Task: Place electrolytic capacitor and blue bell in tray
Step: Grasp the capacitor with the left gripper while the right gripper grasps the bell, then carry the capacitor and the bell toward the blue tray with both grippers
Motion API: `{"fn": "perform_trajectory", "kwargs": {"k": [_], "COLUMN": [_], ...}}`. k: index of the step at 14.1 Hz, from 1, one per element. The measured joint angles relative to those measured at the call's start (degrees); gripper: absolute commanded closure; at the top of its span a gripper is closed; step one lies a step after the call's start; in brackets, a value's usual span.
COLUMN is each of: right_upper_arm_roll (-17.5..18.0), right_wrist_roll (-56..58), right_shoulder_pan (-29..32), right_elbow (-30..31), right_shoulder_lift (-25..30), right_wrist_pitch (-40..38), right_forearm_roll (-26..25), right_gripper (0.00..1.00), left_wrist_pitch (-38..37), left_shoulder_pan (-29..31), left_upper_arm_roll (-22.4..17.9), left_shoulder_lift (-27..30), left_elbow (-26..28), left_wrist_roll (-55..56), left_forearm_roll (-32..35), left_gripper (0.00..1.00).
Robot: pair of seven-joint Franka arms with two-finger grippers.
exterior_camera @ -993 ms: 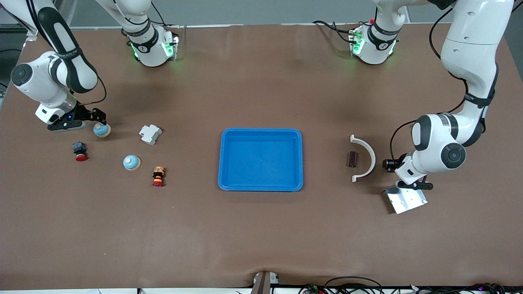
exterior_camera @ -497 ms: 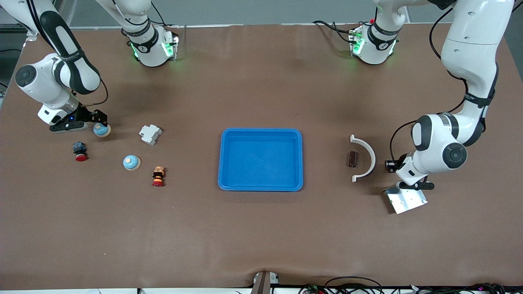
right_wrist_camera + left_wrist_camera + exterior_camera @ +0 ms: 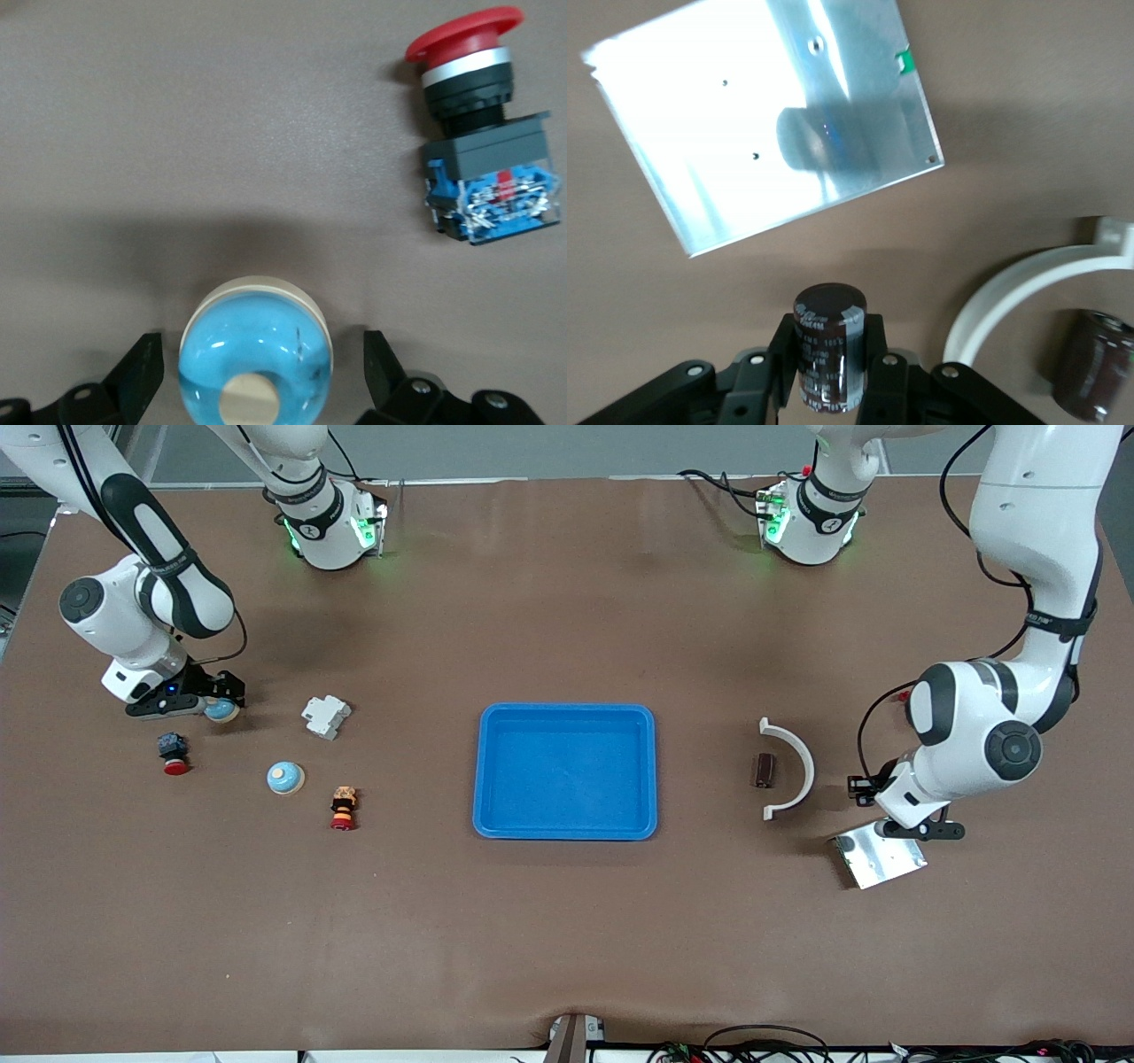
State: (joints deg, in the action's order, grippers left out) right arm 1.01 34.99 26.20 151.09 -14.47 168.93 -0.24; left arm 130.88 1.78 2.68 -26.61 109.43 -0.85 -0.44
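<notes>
The bright-blue tray (image 3: 484, 779) lies in the middle of the table. My left gripper (image 3: 861, 786) is shut on a dark brown electrolytic capacitor (image 3: 826, 323), held upright between the fingers (image 3: 877, 350), over the table beside the silver plate. My right gripper (image 3: 218, 698) is open and low, straddling a blue bell (image 3: 221, 711) near the right arm's end of the table. In the right wrist view the bell (image 3: 257, 345) sits between the fingers (image 3: 142, 372) with gaps on both sides. A second blue bell (image 3: 285, 778) lies nearer the front camera.
A second capacitor (image 3: 764, 770) lies inside a white curved bracket (image 3: 794, 762). A flat silver plate (image 3: 879, 859) lies under the left wrist. A white breaker (image 3: 325, 716), a red push button (image 3: 173, 751) and an orange-red button (image 3: 343, 806) lie around the bells.
My right gripper has come down over the blue bell and now straddles it. My left arm has shifted a little toward its own end of the table with the capacitor.
</notes>
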Motion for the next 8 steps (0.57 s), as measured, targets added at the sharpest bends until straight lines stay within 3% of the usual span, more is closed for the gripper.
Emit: {"fn": "perform_trajectory", "kwargs": {"k": [3,4,5,7,8], "right_upper_arm_roll": [0.3,0.33,0.34,0.35,0.35], "right_wrist_roll": [-0.06,-0.06,-0.06,-0.08,-0.08], "right_shoulder_pan": [-0.08,-0.09,-0.09,-0.09,-0.09], "right_elbow": [-0.01,-0.01,-0.01,-0.01,-0.01], "right_shoulder_lift": [-0.07,-0.12,-0.18,-0.25,-0.26], "right_wrist_pitch": [0.37,0.45,0.48,0.49,0.49], "right_forearm_roll": [0.01,0.01,0.01,0.03,0.03], "right_gripper": [0.0,0.08,0.34,1.0,1.0], "left_wrist_pitch": [-4.23,-5.55,-6.72,-8.11,-8.34], "left_shoulder_pan": [-0.11,-0.19,-0.24,-0.28,-0.29], "left_upper_arm_roll": [1.88,2.86,4.07,6.91,8.68], "left_shoulder_lift": [4.12,5.32,6.41,8.18,8.79], "left_elbow": [0.0,0.0,0.01,0.05,0.06], "left_wrist_roll": [5.44,7.93,10.66,17.35,21.34], "left_forearm_roll": [0.0,0.0,0.0,0.0,0.0], "left_gripper": [1.0,1.0,1.0,1.0,1.0]}}
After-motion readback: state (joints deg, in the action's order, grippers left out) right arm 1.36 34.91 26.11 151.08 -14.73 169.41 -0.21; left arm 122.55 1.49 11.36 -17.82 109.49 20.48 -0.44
